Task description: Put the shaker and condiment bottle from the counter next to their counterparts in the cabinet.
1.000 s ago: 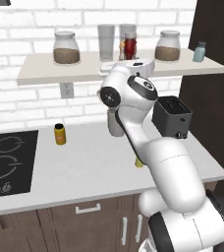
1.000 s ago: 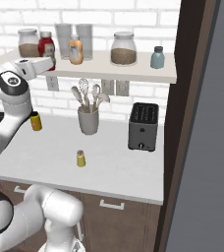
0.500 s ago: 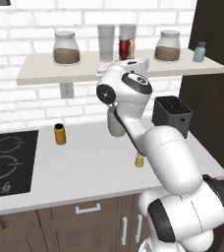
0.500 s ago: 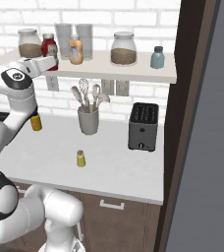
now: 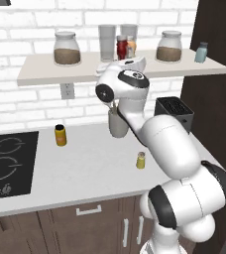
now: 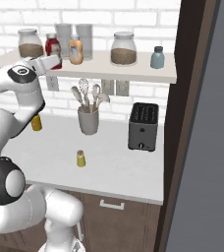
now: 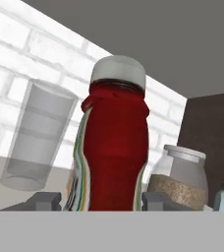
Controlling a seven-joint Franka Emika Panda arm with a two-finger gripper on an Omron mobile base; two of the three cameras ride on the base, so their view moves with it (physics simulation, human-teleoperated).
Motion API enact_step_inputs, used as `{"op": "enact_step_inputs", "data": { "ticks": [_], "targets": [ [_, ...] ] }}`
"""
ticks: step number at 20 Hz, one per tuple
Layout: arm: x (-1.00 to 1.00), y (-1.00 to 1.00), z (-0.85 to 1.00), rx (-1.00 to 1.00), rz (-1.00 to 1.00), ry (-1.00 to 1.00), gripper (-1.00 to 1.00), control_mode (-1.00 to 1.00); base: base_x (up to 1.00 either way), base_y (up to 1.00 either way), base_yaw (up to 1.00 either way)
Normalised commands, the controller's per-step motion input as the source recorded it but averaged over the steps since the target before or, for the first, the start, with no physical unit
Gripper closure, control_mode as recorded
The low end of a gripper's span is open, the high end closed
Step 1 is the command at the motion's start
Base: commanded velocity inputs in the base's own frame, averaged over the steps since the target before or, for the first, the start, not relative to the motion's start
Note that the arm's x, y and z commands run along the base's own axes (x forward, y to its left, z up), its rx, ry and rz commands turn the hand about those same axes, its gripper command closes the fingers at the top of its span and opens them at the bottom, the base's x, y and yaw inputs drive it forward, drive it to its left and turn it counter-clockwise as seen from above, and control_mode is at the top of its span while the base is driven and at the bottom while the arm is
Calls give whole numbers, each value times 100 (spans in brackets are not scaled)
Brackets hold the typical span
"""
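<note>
Gripper [image 7: 101, 199] up at the shelf [image 5: 55, 72], jaws part-closed around the red condiment bottle [image 7: 113, 147], upright beside the orange bottle [image 6: 75, 50]. Shaker [image 5: 141, 159] sits on the counter [image 5: 85, 173] near the utensil crock [image 6: 88, 120].

Two base views from behind, sharing shelf [image 5: 45, 74] and counter [image 6: 119, 167], hand view close on the condiment bottle [image 7: 115, 147]

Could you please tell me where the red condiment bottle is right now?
The condiment bottle is up at the shelf, between the tool's fingers, beside the orange bottle and in front of a clear glass.
</note>
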Motion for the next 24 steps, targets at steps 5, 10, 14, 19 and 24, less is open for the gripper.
{"op": "enact_step_inputs", "data": {
  "ticks": [5, 10, 14, 19, 24],
  "targets": [
    [13, 3, -2, 0, 0, 0, 100, -100, 0, 0, 0],
    [10, 4, -4, 0, 0, -1, 100, -100, 0, 0, 0],
    [18, 0, -6, 0, 0, -1, 100, -100, 0, 0, 0],
    [27, 0, -6, 0, 0, 0, 100, -100, 0, 0, 0],
    [25, 0, -3, 0, 0, 0, 100, -100, 0, 0, 0]
  ]
}}
